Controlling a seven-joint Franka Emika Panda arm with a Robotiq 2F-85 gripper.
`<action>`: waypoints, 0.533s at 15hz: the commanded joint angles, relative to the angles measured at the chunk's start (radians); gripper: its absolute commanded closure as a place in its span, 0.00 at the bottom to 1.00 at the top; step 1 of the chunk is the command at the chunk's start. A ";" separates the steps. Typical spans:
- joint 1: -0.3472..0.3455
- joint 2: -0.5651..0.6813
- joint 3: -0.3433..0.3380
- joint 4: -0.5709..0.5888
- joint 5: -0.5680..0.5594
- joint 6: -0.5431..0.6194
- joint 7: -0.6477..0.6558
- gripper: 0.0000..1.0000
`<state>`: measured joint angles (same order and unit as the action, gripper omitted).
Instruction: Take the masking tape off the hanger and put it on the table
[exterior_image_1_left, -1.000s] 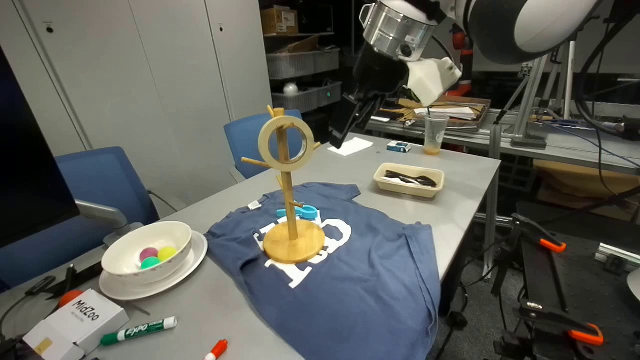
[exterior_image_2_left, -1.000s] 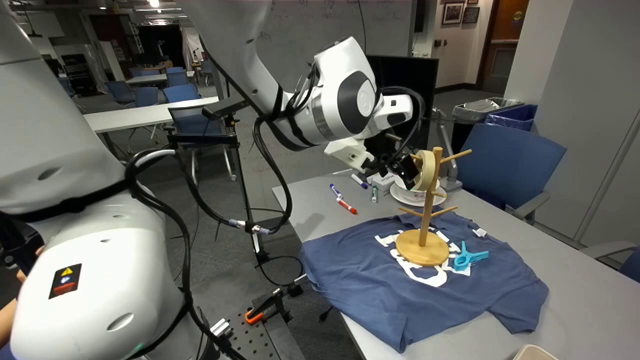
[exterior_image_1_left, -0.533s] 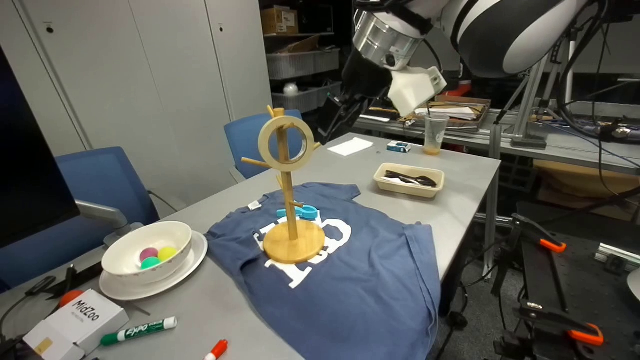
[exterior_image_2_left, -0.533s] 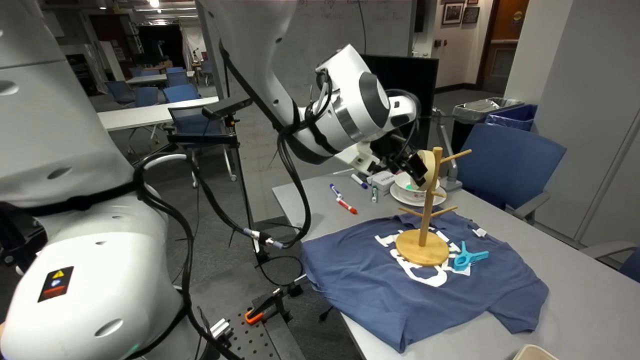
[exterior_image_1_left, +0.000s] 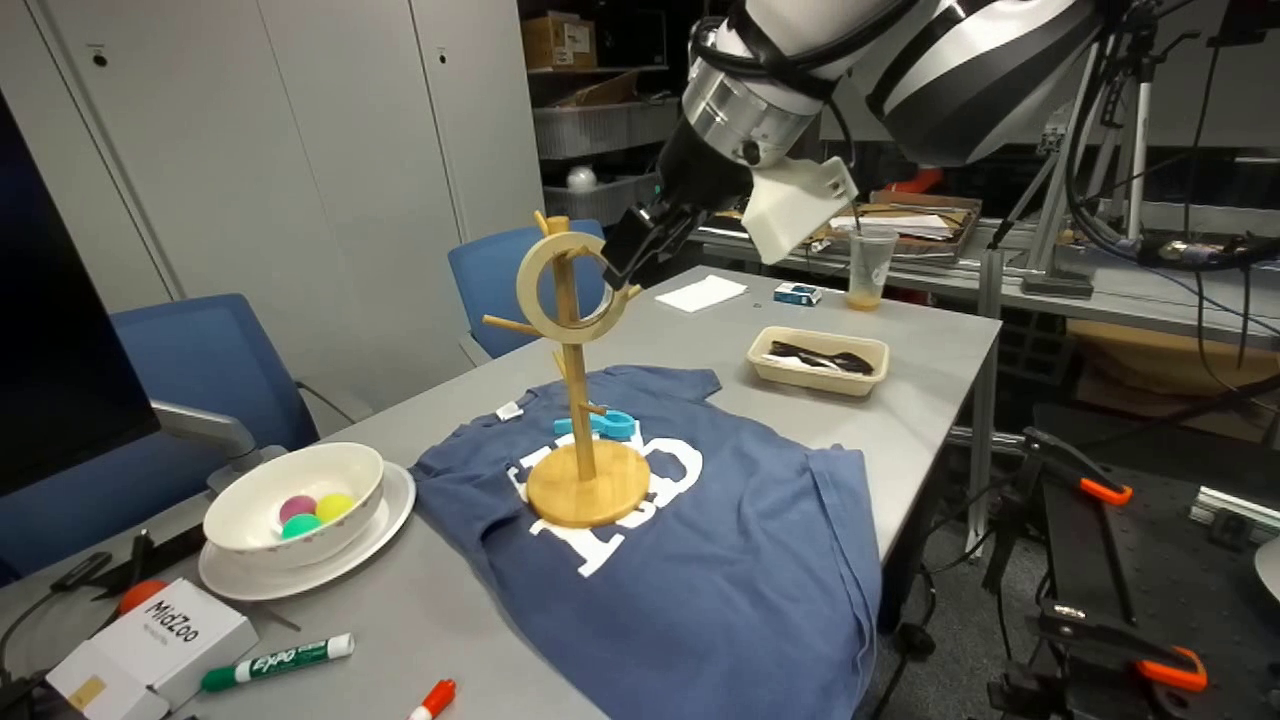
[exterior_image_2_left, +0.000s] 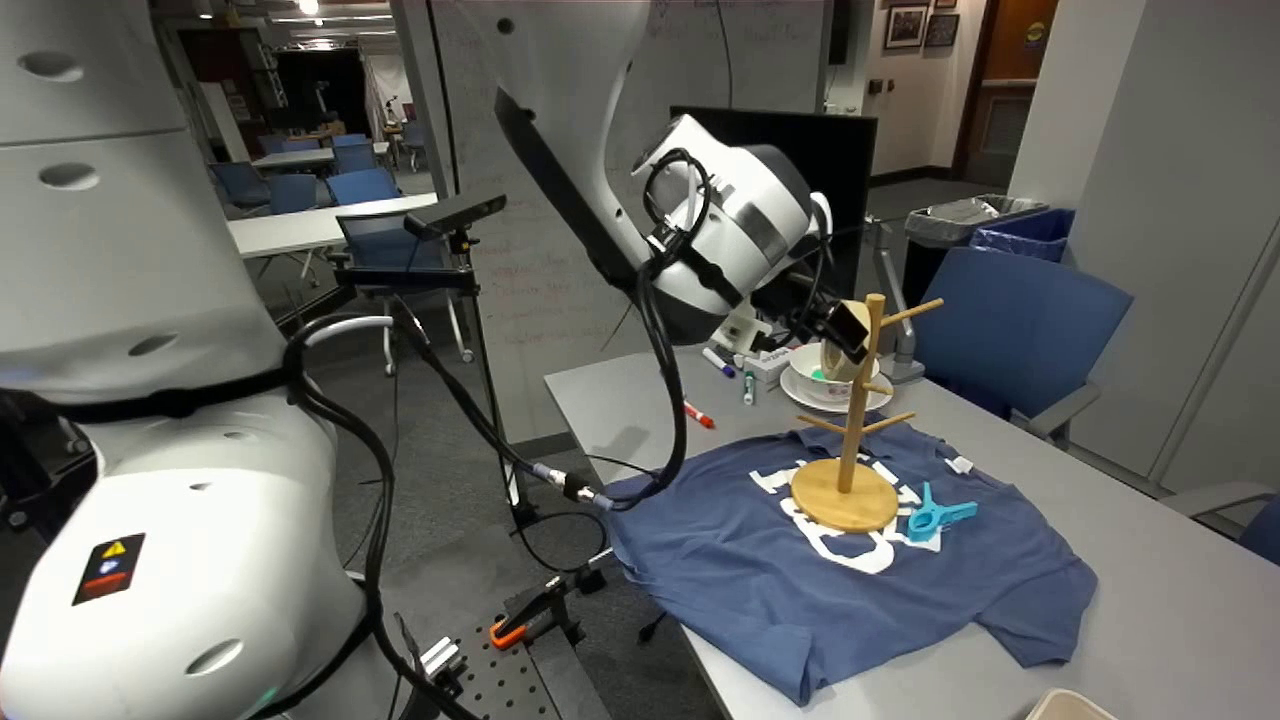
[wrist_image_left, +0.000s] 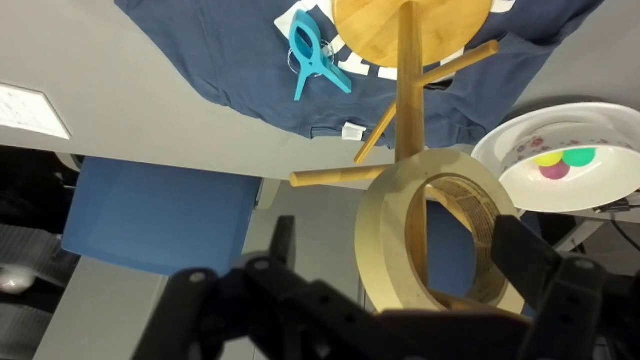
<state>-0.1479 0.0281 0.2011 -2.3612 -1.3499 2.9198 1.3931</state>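
Observation:
The masking tape (exterior_image_1_left: 530, 292) hangs as an upright ring on an upper peg of the wooden hanger (exterior_image_1_left: 582, 410). The hanger stands upright on the blue cloth, which lies on the grey table (exterior_image_1_left: 450, 610). My gripper (exterior_image_1_left: 622, 268) is close beside the tape's edge; in an exterior view it (exterior_image_2_left: 848, 335) hides part of the tape (exterior_image_2_left: 838, 368). In the wrist view my gripper (wrist_image_left: 397, 237) is open, with fingers wide apart. The ring (wrist_image_left: 392, 220) shows between them, and the right finger overlaps its right side. I cannot tell whether they touch.
Other pegs (wrist_image_left: 340, 175) stick out from the post. A blue clamp (exterior_image_2_left: 935, 515) lies by the hanger base. A white bowl (exterior_image_1_left: 240, 520) with balls, markers (exterior_image_1_left: 280, 662) and a small box (exterior_image_1_left: 160, 640) stand at one end. A tray (exterior_image_1_left: 820, 375) with black cutlery stands at the other.
My gripper has moved closer to the tape, leftward in an exterior view and rightward in an exterior view. The tape and hanger have not moved.

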 joint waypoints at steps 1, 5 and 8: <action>0.001 0.061 -0.006 0.069 -0.196 0.003 0.177 0.00; -0.001 0.090 -0.011 0.081 -0.366 -0.003 0.329 0.00; -0.004 0.109 -0.015 0.092 -0.456 -0.005 0.419 0.00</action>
<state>-0.1480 0.1072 0.1900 -2.3040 -1.7145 2.9182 1.7192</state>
